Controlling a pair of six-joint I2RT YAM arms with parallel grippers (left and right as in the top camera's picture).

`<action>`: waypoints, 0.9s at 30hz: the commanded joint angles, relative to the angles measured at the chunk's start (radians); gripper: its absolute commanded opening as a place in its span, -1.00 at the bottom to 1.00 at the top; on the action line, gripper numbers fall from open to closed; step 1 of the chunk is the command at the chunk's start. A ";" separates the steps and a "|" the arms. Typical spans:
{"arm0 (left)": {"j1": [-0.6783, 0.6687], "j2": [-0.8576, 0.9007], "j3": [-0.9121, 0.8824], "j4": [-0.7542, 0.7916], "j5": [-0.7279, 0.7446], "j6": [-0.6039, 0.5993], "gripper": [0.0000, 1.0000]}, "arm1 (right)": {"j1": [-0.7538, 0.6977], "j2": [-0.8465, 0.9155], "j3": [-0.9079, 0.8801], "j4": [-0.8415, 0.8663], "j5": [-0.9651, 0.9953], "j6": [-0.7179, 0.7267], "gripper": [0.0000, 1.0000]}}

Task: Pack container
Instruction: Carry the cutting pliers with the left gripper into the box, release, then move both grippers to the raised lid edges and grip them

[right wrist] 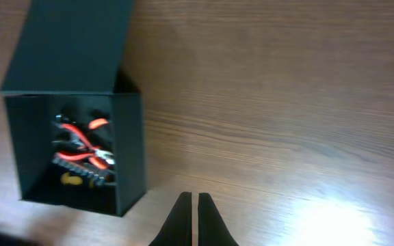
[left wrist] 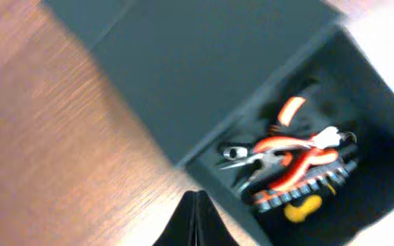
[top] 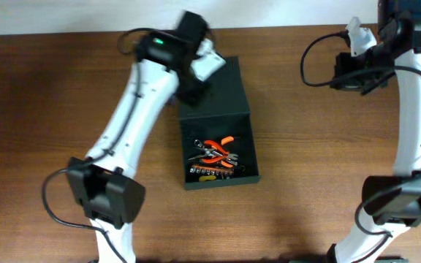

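Two end effectors are pressed together and empty: the left end effector hangs over the lid, and the right end effector sits well apart, toward the far right corner. The box stands mid-worktop, nearer the far edge, its lid thrown back toward that edge. It is matte, dark green-black cardboard. Orange-handled pliers and a row of bits lie inside. Filling looks done, so closing seems to be the step in hand. That likely calls for catching the lid's free edge and swinging it over without shoving the box.
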 commanded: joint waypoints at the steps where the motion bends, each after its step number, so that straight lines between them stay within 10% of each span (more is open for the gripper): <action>1: 0.107 -0.007 -0.006 0.023 0.173 -0.074 -0.96 | -0.002 0.097 -0.010 0.002 -0.146 -0.038 -0.92; 27: 0.338 0.460 -0.024 0.165 0.705 -0.114 -0.97 | 0.126 0.563 -0.010 0.174 -0.322 -0.085 -0.92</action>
